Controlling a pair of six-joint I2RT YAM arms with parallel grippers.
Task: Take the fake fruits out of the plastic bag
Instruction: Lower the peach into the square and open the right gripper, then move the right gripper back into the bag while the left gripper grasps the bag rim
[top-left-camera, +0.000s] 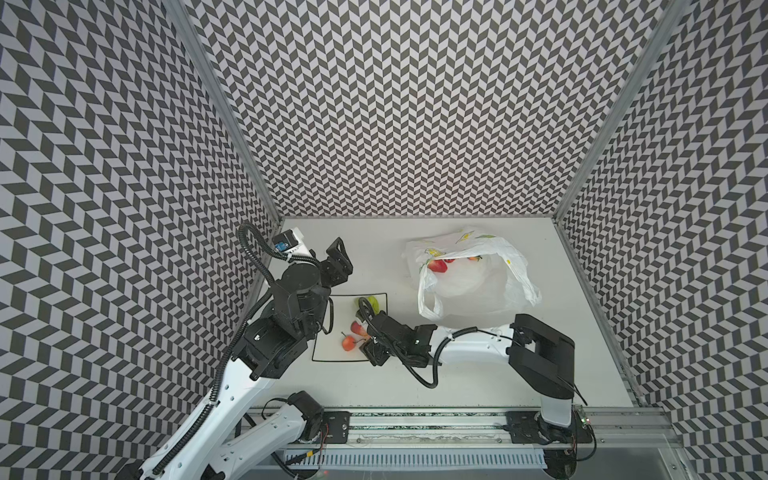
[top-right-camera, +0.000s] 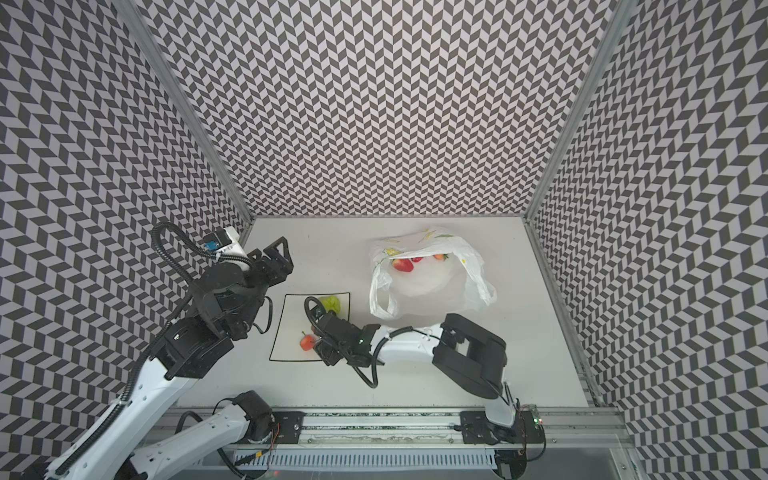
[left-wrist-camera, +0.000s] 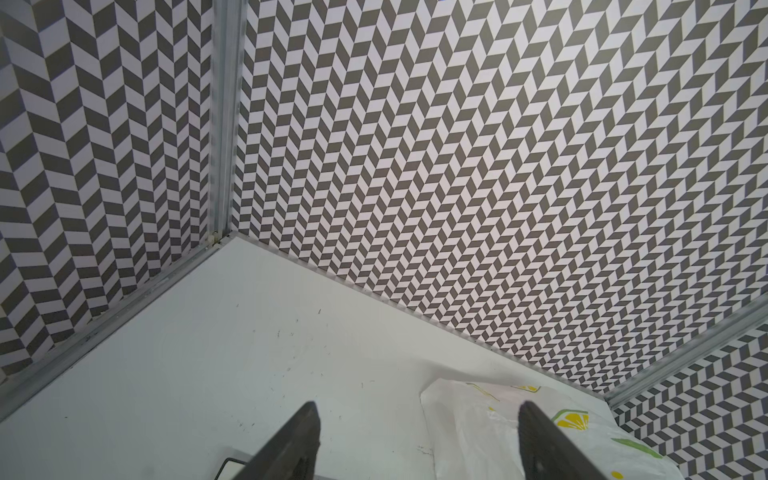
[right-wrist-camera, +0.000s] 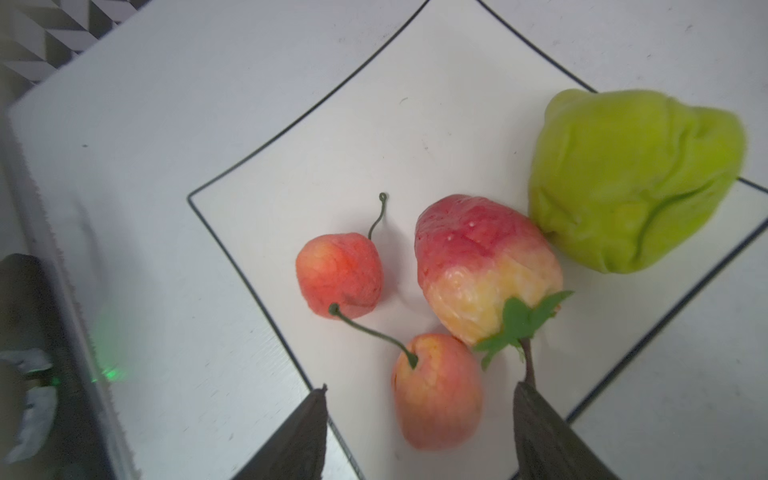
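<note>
The white plastic bag (top-left-camera: 469, 286) (top-right-camera: 428, 286) with lemon prints lies open at the back right. A red strawberry (top-left-camera: 438, 265) (top-right-camera: 403, 264) and more small fruits show in its mouth. On the black-rimmed plate (top-left-camera: 328, 353) (right-wrist-camera: 374, 124) lie a lumpy green fruit (top-left-camera: 372, 303) (right-wrist-camera: 631, 178), a strawberry (right-wrist-camera: 478, 257) and two orange-pink stemmed balls (right-wrist-camera: 340, 274). My right gripper (top-left-camera: 370, 345) (right-wrist-camera: 419, 388) hangs open over the plate's near corner, one ball (right-wrist-camera: 436, 390) lying loose between its fingers. My left gripper (top-left-camera: 338, 249) (left-wrist-camera: 417, 405) stands open and empty, raised left of the bag (left-wrist-camera: 478, 428).
Patterned walls close in the table on the left, back and right. The left arm's wrist is by the plate's left edge. The right arm (top-left-camera: 540, 353) stretches across the front of the bag. A rail (top-left-camera: 415, 419) runs along the front edge.
</note>
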